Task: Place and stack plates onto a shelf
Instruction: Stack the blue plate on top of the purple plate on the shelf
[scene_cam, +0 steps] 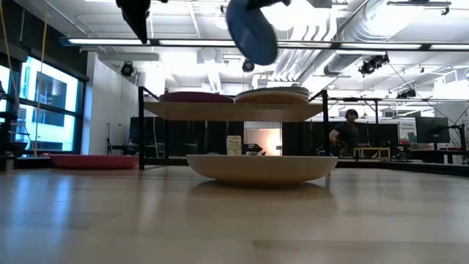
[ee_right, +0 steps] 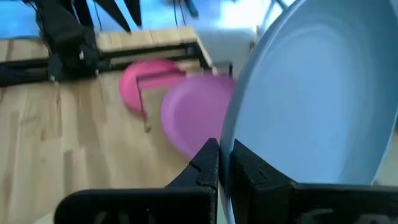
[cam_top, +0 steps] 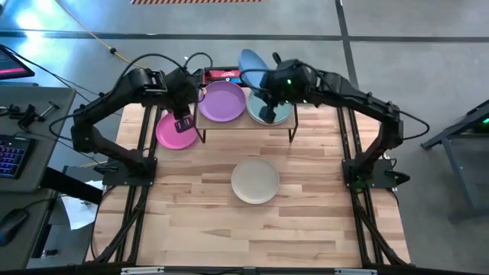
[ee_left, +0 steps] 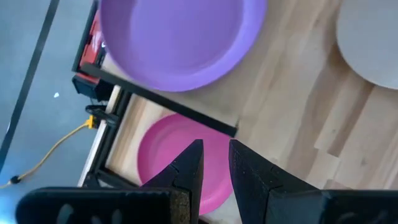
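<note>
High view, shelf bearing purple plate, right gripper pinching blue plate.

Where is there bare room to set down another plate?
Free: the wooden tabletop on either side of the cream plate. Crowded: the small wooden shelf, filled by the purple plate and a teal-topped plate stack, with the pink plate alongside.

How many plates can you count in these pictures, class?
5: purple plate and teal plate on the shelf, blue plate held by the right gripper, pink plate and cream plate on the table. The teal one may hide others stacked beneath.
</note>
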### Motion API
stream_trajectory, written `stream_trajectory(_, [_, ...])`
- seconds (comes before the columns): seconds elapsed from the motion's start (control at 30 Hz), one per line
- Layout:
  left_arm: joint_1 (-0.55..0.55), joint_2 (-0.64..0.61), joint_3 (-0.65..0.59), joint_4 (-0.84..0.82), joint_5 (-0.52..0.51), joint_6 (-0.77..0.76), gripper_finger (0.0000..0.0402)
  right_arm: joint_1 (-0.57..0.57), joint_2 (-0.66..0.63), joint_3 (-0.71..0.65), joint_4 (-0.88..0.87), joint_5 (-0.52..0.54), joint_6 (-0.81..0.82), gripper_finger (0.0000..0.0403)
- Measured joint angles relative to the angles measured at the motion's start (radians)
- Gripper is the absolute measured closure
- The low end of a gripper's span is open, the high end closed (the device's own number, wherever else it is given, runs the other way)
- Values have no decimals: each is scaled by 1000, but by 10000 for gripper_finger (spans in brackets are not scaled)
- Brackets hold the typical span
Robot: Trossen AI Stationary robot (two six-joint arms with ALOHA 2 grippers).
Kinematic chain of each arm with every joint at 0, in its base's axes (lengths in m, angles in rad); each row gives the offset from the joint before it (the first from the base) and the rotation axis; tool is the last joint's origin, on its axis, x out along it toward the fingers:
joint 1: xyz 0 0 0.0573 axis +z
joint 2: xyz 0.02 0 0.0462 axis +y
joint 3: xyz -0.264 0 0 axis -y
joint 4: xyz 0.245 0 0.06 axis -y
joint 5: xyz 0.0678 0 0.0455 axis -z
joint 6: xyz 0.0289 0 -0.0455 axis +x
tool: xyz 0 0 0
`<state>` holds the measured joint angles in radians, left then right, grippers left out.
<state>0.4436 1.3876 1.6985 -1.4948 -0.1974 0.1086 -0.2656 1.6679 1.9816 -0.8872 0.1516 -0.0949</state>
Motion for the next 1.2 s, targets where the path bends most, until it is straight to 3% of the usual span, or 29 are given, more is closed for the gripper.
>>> stream_trajectory(0.2, [70, -1, 0, 0, 0, -28, 335, -81, 57, 0, 48, -156, -215, 403])
stream_trajectory(0.57, [107, -2, 0, 48, 7, -221, 335, -135, 176, 0, 66, -326, -708, 403])
stream_trajectory(0.83, [107, -2, 0, 51, 8, -341, 335, -129, 233, 0, 45, -354, -954, 403])
stream_trajectory(1.03, [103, -2, 0, 51, 12, -395, 335, -119, 269, 0, 30, -354, -1037, 403])
stream_trajectory(1.2, [97, -2, 0, 46, 85, -382, 335, -98, 298, 0, 48, -339, -1066, 403])
